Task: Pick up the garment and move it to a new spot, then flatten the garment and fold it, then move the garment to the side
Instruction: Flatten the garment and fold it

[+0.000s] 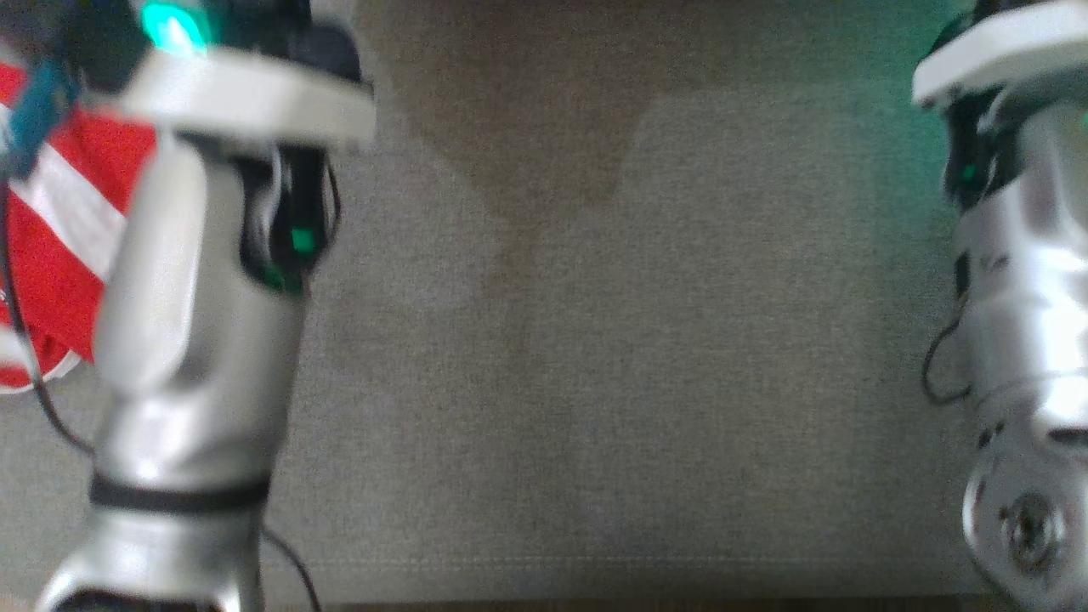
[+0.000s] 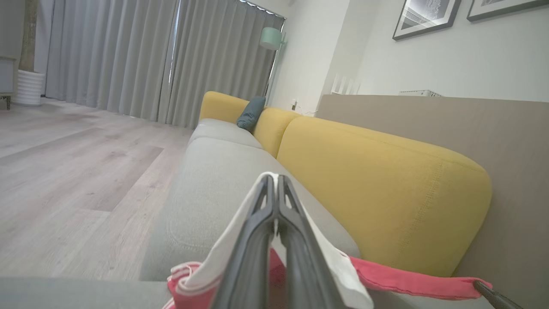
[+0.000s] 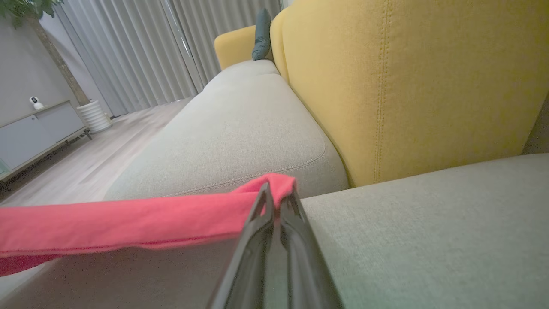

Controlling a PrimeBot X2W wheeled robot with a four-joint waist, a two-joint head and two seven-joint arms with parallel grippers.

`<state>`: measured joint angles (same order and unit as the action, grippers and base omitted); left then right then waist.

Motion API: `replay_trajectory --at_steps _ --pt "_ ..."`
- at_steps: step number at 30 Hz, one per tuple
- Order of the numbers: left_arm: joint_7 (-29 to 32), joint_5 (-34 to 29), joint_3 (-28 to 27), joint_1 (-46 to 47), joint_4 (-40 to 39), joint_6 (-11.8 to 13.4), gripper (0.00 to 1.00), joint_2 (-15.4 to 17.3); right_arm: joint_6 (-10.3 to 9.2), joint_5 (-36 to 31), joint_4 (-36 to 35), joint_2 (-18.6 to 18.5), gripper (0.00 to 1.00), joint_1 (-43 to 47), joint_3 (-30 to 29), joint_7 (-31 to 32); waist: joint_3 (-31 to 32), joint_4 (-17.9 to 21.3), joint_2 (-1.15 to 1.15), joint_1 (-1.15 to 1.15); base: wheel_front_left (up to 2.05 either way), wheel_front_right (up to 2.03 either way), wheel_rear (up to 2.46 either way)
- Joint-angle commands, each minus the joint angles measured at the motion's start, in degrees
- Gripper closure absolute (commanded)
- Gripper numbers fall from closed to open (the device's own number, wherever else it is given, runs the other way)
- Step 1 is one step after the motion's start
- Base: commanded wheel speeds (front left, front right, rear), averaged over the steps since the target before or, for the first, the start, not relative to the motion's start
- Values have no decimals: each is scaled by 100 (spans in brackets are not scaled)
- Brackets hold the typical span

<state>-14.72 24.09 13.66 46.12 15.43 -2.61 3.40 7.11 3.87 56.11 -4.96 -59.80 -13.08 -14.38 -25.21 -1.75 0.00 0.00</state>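
Note:
The garment is red with white stripes and shows at the left edge of the head view, behind my left forearm. In the left wrist view my left gripper is shut on a white-edged fold of the garment, which trails to the right in a red band. In the right wrist view my right gripper is shut on a red corner of the garment, and the cloth stretches away to the left just above the grey seat. My right forearm stands at the right edge of the head view.
I am over a grey sofa seat with yellow back cushions behind it. A teal pillow lies at the sofa's far end. Wooden floor, grey curtains and a low cabinet lie beyond.

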Motion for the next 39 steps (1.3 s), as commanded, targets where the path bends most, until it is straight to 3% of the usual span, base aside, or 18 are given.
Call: replay_trajectory --at_steps 1,8,14,22,30,39 --pt "-27 53 -215 -246 -344 -33 100 163 37 83 -239 126 100 190 151 -61 135 71 0 0 0 0 0" --pt "-27 82 -183 -2110 -1473 -23 100 188 37 487 -948 166 100 1415 589 -61 715 134 0 0 0 0 0" --pt "20 187 -145 -3529 -2303 160 100 226 37 797 -1876 178 100 2715 783 -62 1273 81 0 0 0 0 0" --pt "196 197 116 -4991 -3129 406 100 244 37 1101 -3330 197 100 4618 579 -38 1890 -54 0 0 0 0 0" --pt "440 201 283 -5916 -3521 535 100 412 37 1190 -4494 206 100 5985 462 498 1950 -40 0 0 0 0 0" --pt "299 304 248 -5695 -2880 397 100 399 37 1151 -4158 207 100 5896 595 786 1691 -28 0 0 0 0 0"
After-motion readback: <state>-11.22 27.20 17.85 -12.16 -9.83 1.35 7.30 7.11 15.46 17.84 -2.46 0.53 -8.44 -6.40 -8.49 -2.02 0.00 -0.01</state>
